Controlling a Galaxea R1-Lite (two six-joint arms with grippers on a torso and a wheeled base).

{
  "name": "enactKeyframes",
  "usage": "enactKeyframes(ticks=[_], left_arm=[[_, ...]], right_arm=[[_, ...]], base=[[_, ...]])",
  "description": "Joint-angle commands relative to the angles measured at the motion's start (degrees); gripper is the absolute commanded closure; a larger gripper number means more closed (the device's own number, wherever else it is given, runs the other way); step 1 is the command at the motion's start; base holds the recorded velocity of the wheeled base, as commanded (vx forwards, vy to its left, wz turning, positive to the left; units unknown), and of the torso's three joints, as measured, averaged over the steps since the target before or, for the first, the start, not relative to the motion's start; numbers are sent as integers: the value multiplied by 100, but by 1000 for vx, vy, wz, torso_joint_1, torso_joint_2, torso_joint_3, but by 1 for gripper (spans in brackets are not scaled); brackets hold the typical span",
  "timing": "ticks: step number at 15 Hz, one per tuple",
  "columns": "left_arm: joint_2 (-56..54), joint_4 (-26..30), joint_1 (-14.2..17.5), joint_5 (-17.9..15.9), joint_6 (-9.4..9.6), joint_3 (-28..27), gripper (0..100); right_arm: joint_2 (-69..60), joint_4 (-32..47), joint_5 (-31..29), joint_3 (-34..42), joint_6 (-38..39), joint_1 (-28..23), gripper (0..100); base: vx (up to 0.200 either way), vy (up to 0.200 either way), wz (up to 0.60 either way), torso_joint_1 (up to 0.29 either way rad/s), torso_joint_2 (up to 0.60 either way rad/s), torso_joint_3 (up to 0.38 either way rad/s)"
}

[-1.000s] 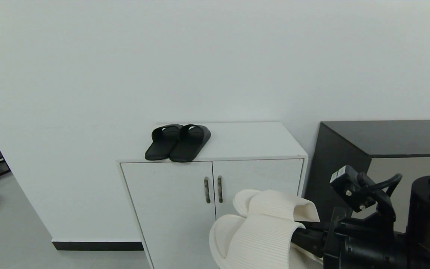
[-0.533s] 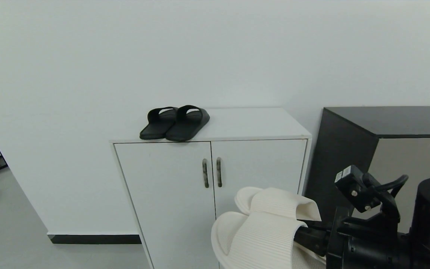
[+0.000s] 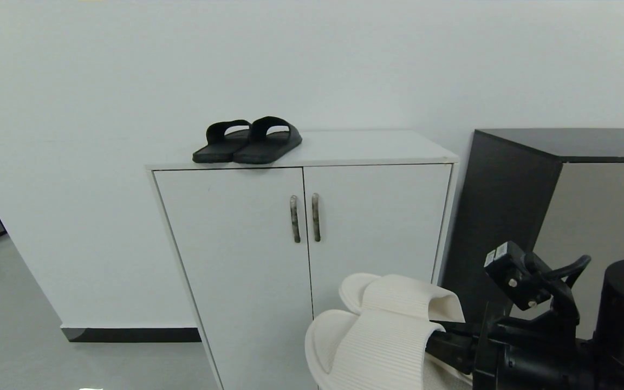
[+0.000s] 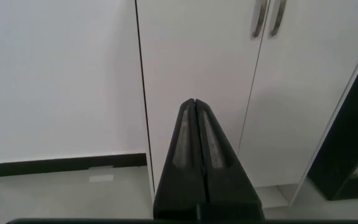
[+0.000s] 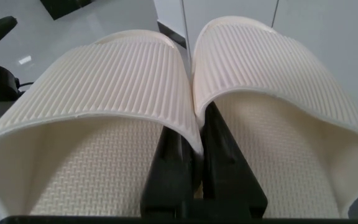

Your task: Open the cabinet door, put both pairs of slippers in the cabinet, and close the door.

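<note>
Two cream slippers (image 3: 382,336) with ribbed straps; plain black pair (image 3: 249,143) atop white cabinet (image 3: 231,244).

Matt, ribbed-foam cream slippers (image 3: 382,336) — smooth rubbery black slippers (image 3: 260,149) — matt white cabinet (image 3: 225,244).

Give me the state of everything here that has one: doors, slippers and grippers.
left cabinet door: shut.
right cabinet door: shut.
black slippers: side by side on the cabinet top.
left gripper: shut, empty.
right gripper: shut on the white slippers.
white slippers: held together, before the right cabinet door.
</note>
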Motion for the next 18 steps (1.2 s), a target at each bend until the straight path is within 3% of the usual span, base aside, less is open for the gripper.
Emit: enactKeyframes(ticks=[1,8,15,18], left_arm=[[4,-1,-2,-4,-6,0,0],[4,-1,6,5,12,0,0],[4,-1,-2,-4,12,0,0],[4,-1,6,5,29,0,0]], right_arm=[[27,-3,4,10,-1,1,100],[18,-12,39,54,-19,1,100],[9,-12,127,124,-159,1,100],[0,-12,118,124,-159,1,100]], base=[[0,0,0,-159,452,295],[0,0,0,-113,392,275],[0,0,0,-7,22,13],[133,0,0,2,2,0]])
